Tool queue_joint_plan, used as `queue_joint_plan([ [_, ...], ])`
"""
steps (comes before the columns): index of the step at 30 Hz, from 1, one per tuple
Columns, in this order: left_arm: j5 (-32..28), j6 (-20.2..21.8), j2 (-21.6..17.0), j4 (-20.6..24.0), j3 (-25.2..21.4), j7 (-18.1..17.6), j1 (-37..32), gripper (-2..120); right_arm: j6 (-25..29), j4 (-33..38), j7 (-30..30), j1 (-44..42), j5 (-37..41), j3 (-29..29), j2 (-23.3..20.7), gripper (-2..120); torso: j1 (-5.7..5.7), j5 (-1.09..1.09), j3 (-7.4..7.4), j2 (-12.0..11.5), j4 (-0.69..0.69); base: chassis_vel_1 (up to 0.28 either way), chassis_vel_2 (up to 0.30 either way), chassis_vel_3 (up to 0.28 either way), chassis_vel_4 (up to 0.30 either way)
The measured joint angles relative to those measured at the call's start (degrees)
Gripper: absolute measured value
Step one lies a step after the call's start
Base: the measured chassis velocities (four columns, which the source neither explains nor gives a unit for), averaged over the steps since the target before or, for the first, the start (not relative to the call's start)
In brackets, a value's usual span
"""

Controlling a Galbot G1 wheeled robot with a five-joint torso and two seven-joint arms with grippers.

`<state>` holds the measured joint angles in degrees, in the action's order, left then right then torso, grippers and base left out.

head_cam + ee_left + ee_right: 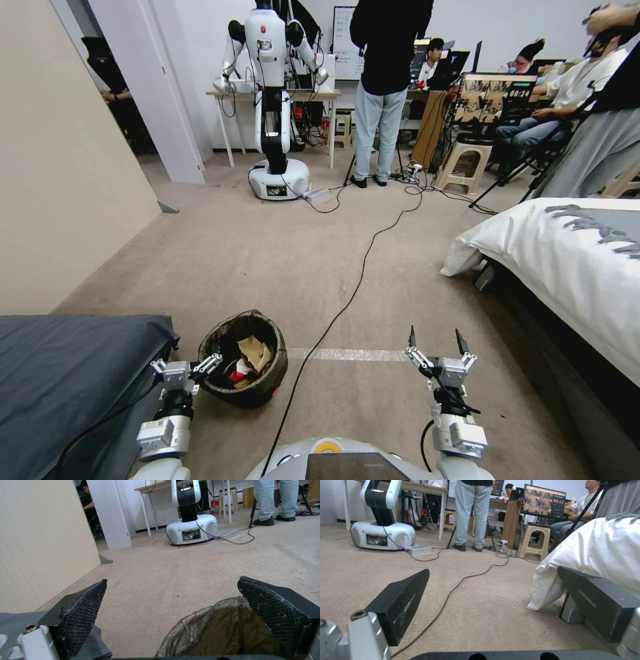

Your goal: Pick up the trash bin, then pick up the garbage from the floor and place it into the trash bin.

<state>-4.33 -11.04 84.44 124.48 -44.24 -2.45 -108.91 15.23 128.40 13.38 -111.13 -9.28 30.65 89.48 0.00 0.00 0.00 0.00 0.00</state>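
Observation:
The trash bin, its dark liner bag folded over the rim, stands on the beige carpet floor at my lower left. Garbage lies inside it: brown crumpled paper and a red-and-white wrapper. My left gripper is open at the bin's left rim, one finger over the liner edge and the other outside. In the left wrist view the left gripper has its fingers wide apart, with the liner under one finger. My right gripper hangs open over bare carpet, holding nothing.
A dark grey bed presses close on my left. A white-covered bed runs along the right. A black cable crosses the carpet past a pale tape line. Another robot, stools and people stand at the far end.

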Motion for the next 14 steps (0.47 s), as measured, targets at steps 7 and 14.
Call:
queue_joint_plan([
  [7, -0.02, 0.06, 0.00, 0.00, -0.01, 0.01, 0.02, 100, -0.02, -0.03, 0.00, 0.02, 0.02, 0.00, -0.02, 100, 0.00, 0.00, 0.00, 0.00, 0.00, 0.000, 0.000, 0.000, 0.000],
  [14, -0.04, 0.09, 0.00, 0.01, -0.01, 0.04, 0.03, 100, -0.05, -0.04, 0.00, 0.02, 0.04, 0.01, -0.03, 100, 0.00, 0.00, 0.00, 0.00, 0.00, 0.000, 0.000, 0.000, 0.000],
])
